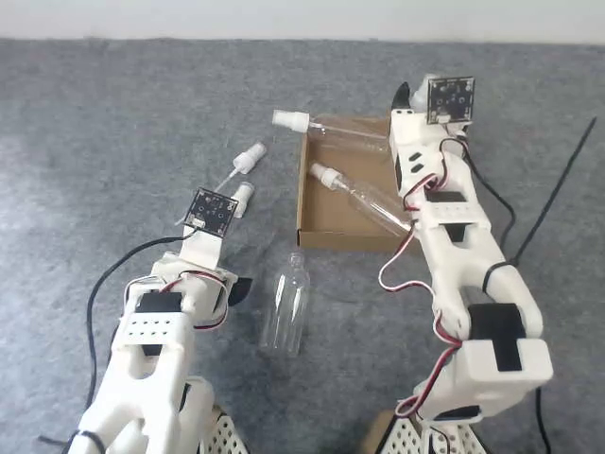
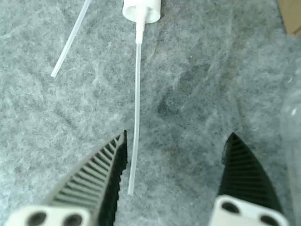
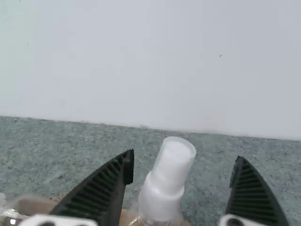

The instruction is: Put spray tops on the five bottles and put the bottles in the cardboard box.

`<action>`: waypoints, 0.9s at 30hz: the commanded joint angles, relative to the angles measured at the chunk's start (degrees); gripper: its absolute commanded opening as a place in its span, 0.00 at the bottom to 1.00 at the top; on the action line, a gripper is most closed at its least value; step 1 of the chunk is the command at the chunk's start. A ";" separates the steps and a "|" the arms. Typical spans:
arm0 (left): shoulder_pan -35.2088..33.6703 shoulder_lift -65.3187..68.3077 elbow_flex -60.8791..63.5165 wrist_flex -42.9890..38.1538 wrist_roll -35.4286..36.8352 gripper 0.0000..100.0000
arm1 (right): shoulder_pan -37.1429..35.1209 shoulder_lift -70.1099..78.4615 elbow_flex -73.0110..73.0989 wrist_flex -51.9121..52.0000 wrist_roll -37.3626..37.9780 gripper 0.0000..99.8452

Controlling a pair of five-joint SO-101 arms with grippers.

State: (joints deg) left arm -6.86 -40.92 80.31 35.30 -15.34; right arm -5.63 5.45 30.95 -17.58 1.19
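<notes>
Left gripper point(image 2: 178, 135), right gripper point(image 3: 185, 155) gape (gripping nothing) near four bottles point(image 1: 285, 303), two loose spray tops point(image 1: 250, 157), one box point(image 1: 345, 239).

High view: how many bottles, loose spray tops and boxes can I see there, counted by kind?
Bottles with spray top on: 3
Bottle with no top: 1
Loose spray tops: 2
Cardboard box: 1
Total: 7
</notes>
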 commanded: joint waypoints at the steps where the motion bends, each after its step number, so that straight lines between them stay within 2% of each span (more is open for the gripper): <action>1: 0.18 -1.85 -0.31 0.35 -0.62 0.31 | -0.31 -8.22 -5.10 5.05 0.97 0.29; 17: 0.18 -1.85 -0.31 0.35 -0.62 0.31 | -0.92 -42.86 -8.70 40.13 0.79 0.26; 20: 0.18 -1.85 -0.31 0.35 -0.62 0.31 | -6.29 -49.36 -8.70 49.10 1.05 0.26; 22: 0.18 -1.85 -0.31 0.35 -0.62 0.31 | -12.70 -50.68 -8.62 54.73 5.36 0.25; 24: 0.18 -1.85 -0.31 0.35 -0.62 0.31 | -18.86 -49.01 -8.62 58.42 14.68 0.25; 25: 0.18 -1.85 -0.31 0.35 -0.62 0.31 | -21.14 -47.52 -8.70 59.56 18.81 0.25; 27: 0.18 -1.85 -0.31 0.35 -0.62 0.31 | -22.99 -43.21 -9.23 60.35 22.15 0.25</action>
State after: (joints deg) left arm -6.86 -40.92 80.31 35.30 -15.34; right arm -25.05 -41.41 25.49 41.05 15.60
